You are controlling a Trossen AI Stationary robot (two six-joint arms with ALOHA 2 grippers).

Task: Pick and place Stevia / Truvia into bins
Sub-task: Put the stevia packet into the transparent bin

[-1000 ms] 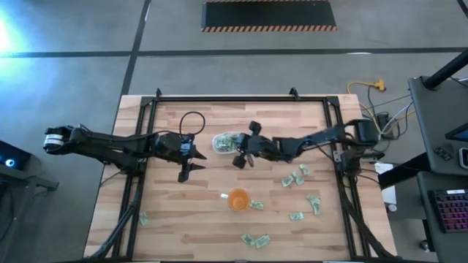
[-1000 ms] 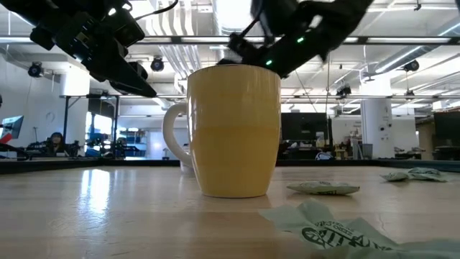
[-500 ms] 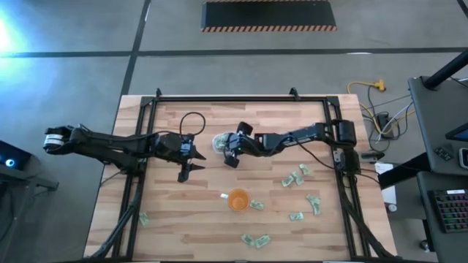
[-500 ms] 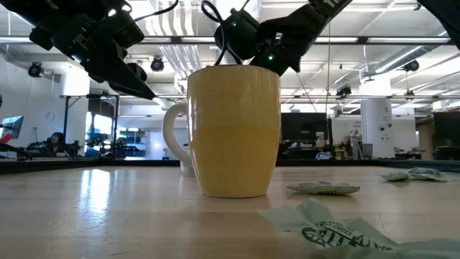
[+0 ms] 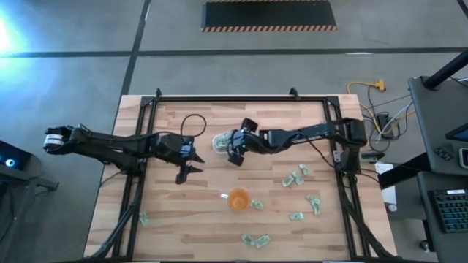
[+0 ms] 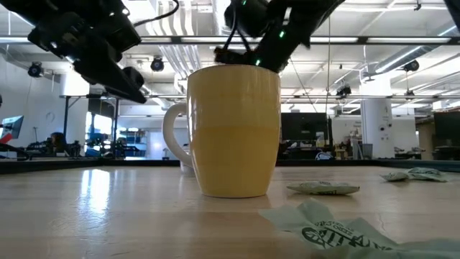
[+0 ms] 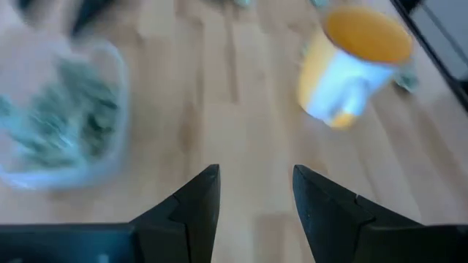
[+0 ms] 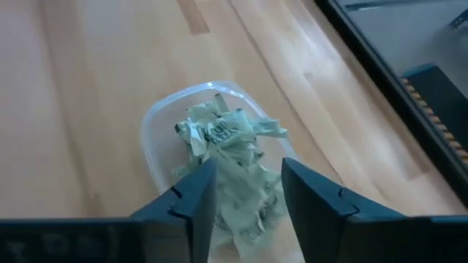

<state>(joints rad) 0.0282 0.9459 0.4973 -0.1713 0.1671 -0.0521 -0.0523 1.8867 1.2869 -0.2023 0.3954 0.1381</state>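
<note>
Right gripper [image 8: 247, 193] over clear tub [image 8: 157, 120], fingers apart, empty; green sachets [image 8: 227, 157] heaped in tub directly beneath. Left gripper [image 7: 252, 197] nearby, fingers apart, empty.

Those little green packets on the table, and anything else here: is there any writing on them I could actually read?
Nearest packet, low view: dark print inside an oval logo, cropped and blurred, not readable.
Packets in the clear tub, right wrist view: dark marks, too small to read.
Orange cup: no lettering shows.
Loose packets, high view: too small to read.
</note>
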